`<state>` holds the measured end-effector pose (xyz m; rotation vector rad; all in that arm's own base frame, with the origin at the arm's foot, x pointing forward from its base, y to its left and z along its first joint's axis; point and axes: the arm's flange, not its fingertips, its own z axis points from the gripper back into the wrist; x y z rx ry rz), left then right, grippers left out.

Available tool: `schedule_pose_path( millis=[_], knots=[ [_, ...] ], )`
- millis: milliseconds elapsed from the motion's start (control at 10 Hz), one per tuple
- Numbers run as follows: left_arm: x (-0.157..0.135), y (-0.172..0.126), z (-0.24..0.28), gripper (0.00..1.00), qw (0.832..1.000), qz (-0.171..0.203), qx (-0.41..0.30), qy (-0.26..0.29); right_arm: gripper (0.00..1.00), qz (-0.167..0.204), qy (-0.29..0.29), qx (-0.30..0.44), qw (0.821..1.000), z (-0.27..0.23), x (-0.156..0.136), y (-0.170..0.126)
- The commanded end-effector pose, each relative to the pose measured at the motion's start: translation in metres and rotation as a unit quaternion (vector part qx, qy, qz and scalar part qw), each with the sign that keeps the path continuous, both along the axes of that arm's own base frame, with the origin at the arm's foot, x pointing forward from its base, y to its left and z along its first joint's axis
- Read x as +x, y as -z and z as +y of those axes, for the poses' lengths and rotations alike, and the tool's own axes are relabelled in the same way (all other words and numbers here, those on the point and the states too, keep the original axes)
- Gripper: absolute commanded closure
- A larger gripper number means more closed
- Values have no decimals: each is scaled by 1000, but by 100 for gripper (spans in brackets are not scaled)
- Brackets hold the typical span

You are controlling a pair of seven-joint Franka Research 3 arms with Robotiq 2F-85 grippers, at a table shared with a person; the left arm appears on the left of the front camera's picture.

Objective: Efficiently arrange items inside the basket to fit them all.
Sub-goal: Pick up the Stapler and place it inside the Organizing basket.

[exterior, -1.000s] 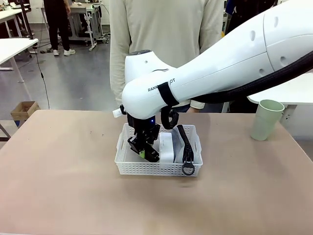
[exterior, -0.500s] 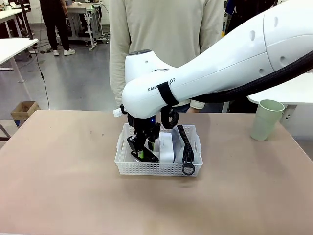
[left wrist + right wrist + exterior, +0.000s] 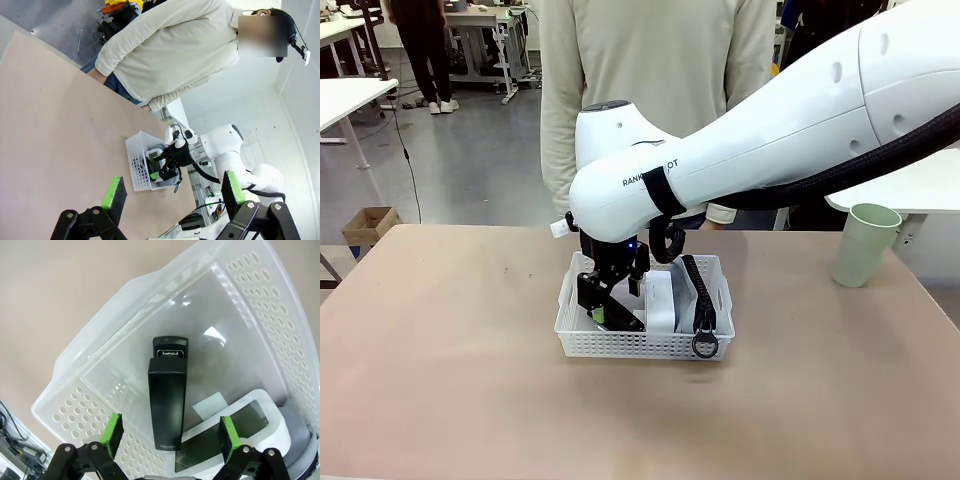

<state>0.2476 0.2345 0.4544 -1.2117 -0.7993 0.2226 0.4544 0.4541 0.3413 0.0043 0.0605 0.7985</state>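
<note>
The white basket [image 3: 640, 345] sits mid-table. My right gripper [image 3: 610, 312] hangs open in its left part. In the right wrist view the black stapler [image 3: 167, 405] lies flat on the basket [image 3: 260, 295] floor, between the open right gripper's [image 3: 170, 436] green pads and free of them. Beside it stands the white block [image 3: 660, 300] [image 3: 250, 422], then the grey pouch [image 3: 698, 295] [image 3: 300, 422] with its ring pull over the front rim. The pale green cup [image 3: 865, 243] stands on the table far right, outside the basket. My left gripper [image 3: 173, 190] is open and holds nothing, well away from the basket [image 3: 136, 160].
A person in a cream top [image 3: 660, 90] stands at the far edge behind the basket. The right arm's white body [image 3: 770, 130] spans the upper right of the front view. Bare tabletop [image 3: 440, 330] lies left and in front of the basket.
The right gripper has opened and let go of the stapler, which now lies on the basket floor. The arm has stayed in place over the basket's left part.
</note>
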Motion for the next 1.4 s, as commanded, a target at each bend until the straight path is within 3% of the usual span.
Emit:
schedule_pose_path(
  millis=[0, 200, 500, 600, 800, 900, 1000, 1100, 1200, 1300],
  knots=[
    [0, 1, -2, 0, 1000, -16, -1, 0, 0, 0, -1, 28, 1000, -7, -2, -13],
    [0, 1, -2, 0, 1000, -16, -1, 0, 0, 38, 2, 92, 995, -45, -5, -60],
    [0, 1, -2, 0, 1000, -16, -1, 0, 0, 64, 43, 174, 982, -128, -26, -130],
    [0, 1, -2, 0, 1000, -16, -1, 0, 0, 77, 53, 212, 973, -167, -40, -150],
    [0, 1, -2, 0, 1000, -16, -1, 0, 0, 100, 135, 273, 947, -247, -70, -173],
    [0, 1, -2, 0, 1000, -16, -1, 0, 0, 104, 187, 324, 922, -293, -85, -180],
    [0, 1, -2, 0, 1000, -16, -1, 0, 0, 115, 234, 388, 884, -345, -99, -182],
    [0, 1, -2, 0, 1000, -16, -1, 0, 0, 147, 264, 454, 838, -386, -111, -180],
    [0, 1, -2, 0, 1000, -16, -1, 0, 0, 139, 302, 526, 783, -427, -120, -173],
    [0, 1, -2, 0, 1000, -16, -1, 0, 0, 144, 338, 561, 742, -460, -131, -160]
  ],
)
